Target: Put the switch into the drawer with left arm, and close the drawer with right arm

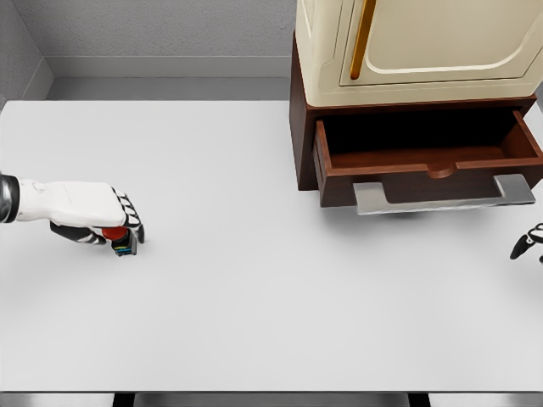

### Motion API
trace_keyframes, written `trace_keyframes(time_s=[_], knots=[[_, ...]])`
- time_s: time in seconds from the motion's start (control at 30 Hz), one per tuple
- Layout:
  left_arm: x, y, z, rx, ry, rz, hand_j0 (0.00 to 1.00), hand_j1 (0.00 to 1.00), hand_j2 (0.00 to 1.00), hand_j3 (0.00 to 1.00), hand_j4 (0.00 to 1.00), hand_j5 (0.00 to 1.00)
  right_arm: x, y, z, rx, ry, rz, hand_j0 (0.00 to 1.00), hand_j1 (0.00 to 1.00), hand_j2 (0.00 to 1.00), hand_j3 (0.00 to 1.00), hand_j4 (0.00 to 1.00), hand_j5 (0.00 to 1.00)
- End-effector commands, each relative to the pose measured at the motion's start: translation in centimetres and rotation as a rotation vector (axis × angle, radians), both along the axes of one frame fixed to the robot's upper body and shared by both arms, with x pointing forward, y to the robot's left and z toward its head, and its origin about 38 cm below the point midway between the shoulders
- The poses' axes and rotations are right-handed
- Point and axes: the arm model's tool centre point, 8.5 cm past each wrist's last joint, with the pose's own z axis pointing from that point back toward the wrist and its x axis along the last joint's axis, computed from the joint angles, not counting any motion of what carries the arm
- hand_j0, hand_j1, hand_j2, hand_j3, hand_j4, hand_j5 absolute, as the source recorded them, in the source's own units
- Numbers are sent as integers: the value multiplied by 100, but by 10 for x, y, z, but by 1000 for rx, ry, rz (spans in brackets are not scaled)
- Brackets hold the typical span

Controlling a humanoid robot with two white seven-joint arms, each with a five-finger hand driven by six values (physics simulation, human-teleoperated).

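Observation:
The switch [120, 239], a small dark block with a red button and a blue-green edge, sits on the white table [254, 280] at the far left. My left hand [119, 225] lies over it with fingers curled around it, the arm entering from the left edge. The brown drawer [428, 161] stands pulled open at the right, its inside dark and bare, with a grey handle [441, 197] along its front. Only the fingertips of my right hand [528, 242] show at the right edge, below the drawer.
A cream cabinet [424, 42] with an orange door handle [363, 38] sits on top of the brown drawer unit. The grey wall runs along the table's far edge. The table's front edge lies at the bottom of the view.

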Motion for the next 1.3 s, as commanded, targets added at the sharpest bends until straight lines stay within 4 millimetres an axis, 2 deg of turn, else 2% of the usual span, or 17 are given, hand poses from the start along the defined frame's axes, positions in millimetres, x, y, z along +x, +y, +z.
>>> trace_keyframes(time_s=[0.0,0.07,0.17,0.37,0.43,0.67,0.73,0.8,0.9,1.03,1.13,1.2,1.27], knots=[[0,0,1,-3,1,4,51,51,51,51,51,51,1,0,2,10,1,1,56,56,56,56,56,56],[0,0,1,-3,1,4,43,43,43,43,43,43,1,0,3,10,-1,1,56,56,56,56,56,56],[0,0,1,-4,1,3,36,36,36,36,36,36,1,1,4,22,-2,2,57,57,57,57,57,57],[-1,-2,2,-5,-1,-6,35,35,35,35,35,35,1,1,4,22,-1,2,59,59,59,59,59,59],[-6,-11,5,-10,-8,-38,35,35,35,35,35,35,1,1,4,23,-2,2,59,59,59,59,59,59],[2,-36,49,-37,-116,-116,35,35,35,35,35,35,1,1,3,25,0,2,59,59,59,59,59,59],[5,-52,54,-61,-131,-148,35,35,35,35,35,35,1,1,4,23,-2,2,60,60,60,60,60,60],[5,-58,55,-86,-125,-157,35,35,35,35,35,35,1,1,3,25,-2,2,60,60,60,60,60,60],[7,-61,70,-122,-136,-163,35,35,35,35,35,35,1,1,3,25,0,2,60,60,60,60,60,60],[10,-84,72,-158,-143,-209,35,35,35,35,35,35,1,1,3,25,-2,2,60,60,60,60,60,60],[9,-100,84,-184,-167,-251,35,35,35,35,35,35,1,1,3,25,-2,2,60,60,60,60,60,60],[10,-101,86,-186,-172,-254,35,35,35,35,35,35,1,1,3,25,-2,2,60,60,60,60,60,60],[12,-116,96,-207,-194,-287,35,35,35,35,35,35,1,1,3,25,0,2,60,60,60,60,60,60]])
